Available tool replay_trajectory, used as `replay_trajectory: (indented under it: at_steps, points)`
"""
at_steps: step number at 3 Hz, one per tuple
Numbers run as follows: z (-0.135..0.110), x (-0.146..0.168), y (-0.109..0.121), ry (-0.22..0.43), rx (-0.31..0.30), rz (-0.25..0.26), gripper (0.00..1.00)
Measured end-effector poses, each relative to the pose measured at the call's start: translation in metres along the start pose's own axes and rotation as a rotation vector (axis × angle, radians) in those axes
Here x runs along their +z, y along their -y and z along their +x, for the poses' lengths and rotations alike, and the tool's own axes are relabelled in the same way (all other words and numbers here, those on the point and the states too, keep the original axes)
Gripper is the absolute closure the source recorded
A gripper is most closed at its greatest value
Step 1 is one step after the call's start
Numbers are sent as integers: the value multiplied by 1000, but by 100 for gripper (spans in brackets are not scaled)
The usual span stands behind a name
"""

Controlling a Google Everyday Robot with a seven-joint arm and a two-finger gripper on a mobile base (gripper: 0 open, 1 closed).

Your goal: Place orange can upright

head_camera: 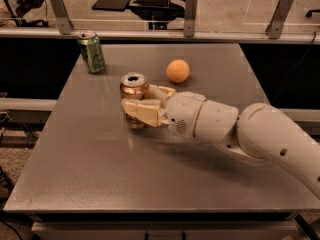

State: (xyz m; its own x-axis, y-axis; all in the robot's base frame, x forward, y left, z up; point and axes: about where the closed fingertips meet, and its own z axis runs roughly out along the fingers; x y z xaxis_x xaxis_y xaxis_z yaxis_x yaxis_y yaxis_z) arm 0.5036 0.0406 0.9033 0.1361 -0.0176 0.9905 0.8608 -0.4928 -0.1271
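Note:
The orange can [133,86] is a shiny copper-orange drink can. It stands upright on the grey table [100,174], left of centre, with its silver top facing up. My gripper [137,102] reaches in from the right and is opening around the can's body. One cream finger [142,112] crosses the front of the can and the other [161,91] lies behind it. The can's lower half is partly hidden by the front finger.
A green can [92,52] stands upright at the table's far left corner. A plain orange ball [178,70] lies just behind the gripper's wrist. My white arm [260,134] crosses the table's right side. A rail with metal brackets [189,6] runs behind the table.

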Motion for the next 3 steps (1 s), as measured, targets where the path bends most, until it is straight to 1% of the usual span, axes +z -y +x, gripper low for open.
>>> replay_trajectory:
  at_steps: [1, 2, 3]
  points:
    - [-4, 3, 1, -19, -4, -13, 12]
    - [-4, 5, 3, -22, 19, -12, 0]
    - [-4, 5, 3, -22, 19, -11, 0]
